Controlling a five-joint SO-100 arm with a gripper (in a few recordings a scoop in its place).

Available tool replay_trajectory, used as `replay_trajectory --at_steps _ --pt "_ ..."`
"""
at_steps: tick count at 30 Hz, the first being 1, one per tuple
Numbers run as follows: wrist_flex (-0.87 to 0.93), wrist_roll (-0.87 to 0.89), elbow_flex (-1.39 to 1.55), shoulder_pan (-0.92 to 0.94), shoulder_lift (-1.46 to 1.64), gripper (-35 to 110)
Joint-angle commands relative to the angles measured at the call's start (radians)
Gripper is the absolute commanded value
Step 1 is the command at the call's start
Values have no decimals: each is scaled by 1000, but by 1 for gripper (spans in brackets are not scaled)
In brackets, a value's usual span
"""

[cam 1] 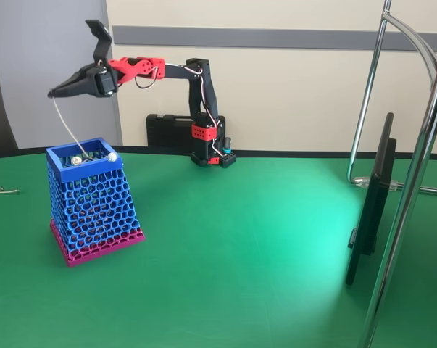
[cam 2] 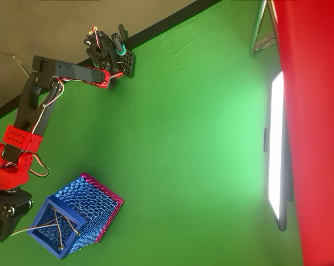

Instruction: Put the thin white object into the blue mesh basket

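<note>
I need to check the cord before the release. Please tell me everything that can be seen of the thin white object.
The thin white object is a very thin, flexible white cord, like soft wire or string. Its upper end is pinched in the tips of the hand, which is shut on it, above and beside the blue mesh basket. From there it hangs slanting down over the rim into the basket's open top. In the overhead view it crosses the rim, and the lower part lies inside beside other thin cords. Its lower end cannot be made out.
</note>
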Motion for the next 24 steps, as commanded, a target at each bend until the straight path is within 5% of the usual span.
replay_trajectory --at_steps 1,7,24 --pt "69 52 -92 -34 -14 0" --pt "202 129 -60 -89 5 2" --pt "213 181 313 -178 302 12"
